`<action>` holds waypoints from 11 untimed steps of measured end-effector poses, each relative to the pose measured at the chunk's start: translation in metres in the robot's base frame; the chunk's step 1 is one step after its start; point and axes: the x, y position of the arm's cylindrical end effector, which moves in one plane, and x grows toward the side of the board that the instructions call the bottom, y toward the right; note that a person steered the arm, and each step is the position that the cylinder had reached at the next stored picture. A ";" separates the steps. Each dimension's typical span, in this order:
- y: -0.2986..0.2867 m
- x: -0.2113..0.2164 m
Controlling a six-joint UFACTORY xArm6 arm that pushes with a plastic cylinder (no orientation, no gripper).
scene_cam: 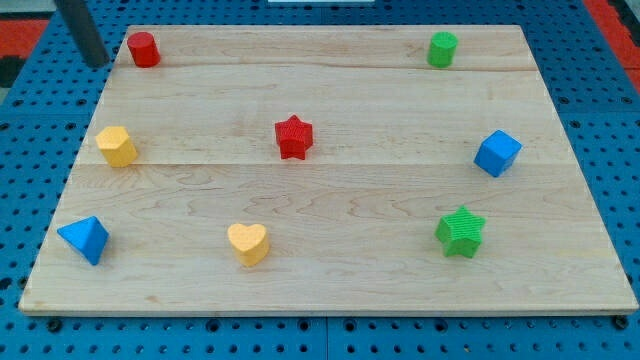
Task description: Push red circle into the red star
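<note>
Tabletop point(330, 205): wooden board, level, carrying eight blocks well apart from one another.

Risk, judged: the rod stands at the far left corner, my tip point(97, 62) just left of the red circle point(143, 48) and not visibly touching it. The red star point(294, 137) lies to the right and nearer, near the board's middle. A push from the present side would likely drive the circle along the far edge, past the star. An off-centre contact could let the round block roll off the tip or slip over the far edge.

The yellow block point(117, 146) at the left is close enough to be clipped if the tip swings round nearer.

Pincer: none fitted, so nothing spreads or closes; the rod holds nothing.
</note>
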 end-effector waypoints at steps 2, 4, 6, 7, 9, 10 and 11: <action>0.048 -0.011; 0.097 0.024; 0.126 0.016; 0.173 0.052; 0.186 0.032; 0.207 0.068; 0.227 0.104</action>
